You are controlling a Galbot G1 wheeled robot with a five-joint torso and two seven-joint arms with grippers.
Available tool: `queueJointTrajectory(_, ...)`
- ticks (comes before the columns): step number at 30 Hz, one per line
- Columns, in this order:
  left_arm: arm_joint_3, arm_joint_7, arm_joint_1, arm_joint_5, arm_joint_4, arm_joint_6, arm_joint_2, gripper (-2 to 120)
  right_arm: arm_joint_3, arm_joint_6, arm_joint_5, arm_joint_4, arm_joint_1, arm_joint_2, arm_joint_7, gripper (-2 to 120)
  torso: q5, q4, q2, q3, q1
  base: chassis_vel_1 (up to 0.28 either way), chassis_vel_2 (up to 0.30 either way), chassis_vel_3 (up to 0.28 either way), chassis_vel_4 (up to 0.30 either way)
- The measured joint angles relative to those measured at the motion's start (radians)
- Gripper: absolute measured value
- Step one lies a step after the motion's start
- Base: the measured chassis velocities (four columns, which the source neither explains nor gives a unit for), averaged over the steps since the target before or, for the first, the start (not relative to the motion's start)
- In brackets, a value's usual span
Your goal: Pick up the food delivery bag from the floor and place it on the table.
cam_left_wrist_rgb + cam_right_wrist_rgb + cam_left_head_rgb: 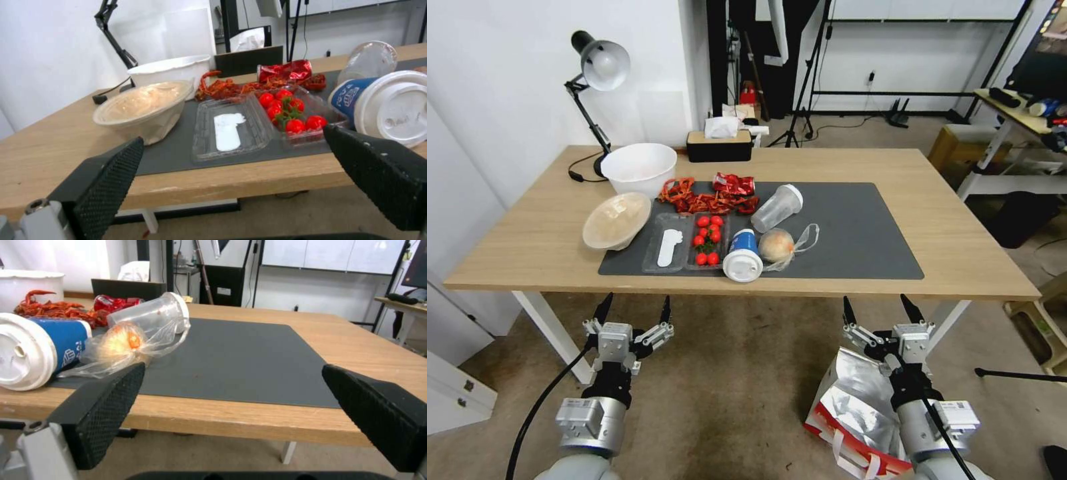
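1. The food delivery bag (854, 407) is being seen on the floor (734, 393), in front of the table's near edge, on the robot's right side; its foil lining is facing up, with a red panel and white strap handles at its lower end.
2. The right gripper (880, 308) is being held above the bag's upper end, just short of the table edge, with its fingers spread wide and nothing between them; whether the arm is touching the bag cannot be told.
3. The left gripper (634, 309) is being held over bare floor, well apart from the bag, fingers likewise spread and empty.
4. The table (960, 227) is being occupied on its dark grey mat (860, 233) by a tipped blue cup (742, 253), a bagged bun (780, 245), a clear cup (777, 208), a tomato tray (707, 239), crayfish (704, 198) and a beige bowl (617, 219).
5. A white tub (639, 168), desk lamp (597, 73) and tissue box (719, 141) are being kept behind the mat.
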Motion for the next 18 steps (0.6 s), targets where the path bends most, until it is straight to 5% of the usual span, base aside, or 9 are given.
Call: queueJointTrajectory(18, 0.0, 0.0, 0.0, 0.0, 0.0, 0.0, 0.0, 100, 0.0, 0.0, 0.0, 0.0, 0.0, 0.0, 0.0, 100, 0.0, 0.0, 0.0, 0.0, 0.0, 0.0, 0.0, 0.0, 0.0)
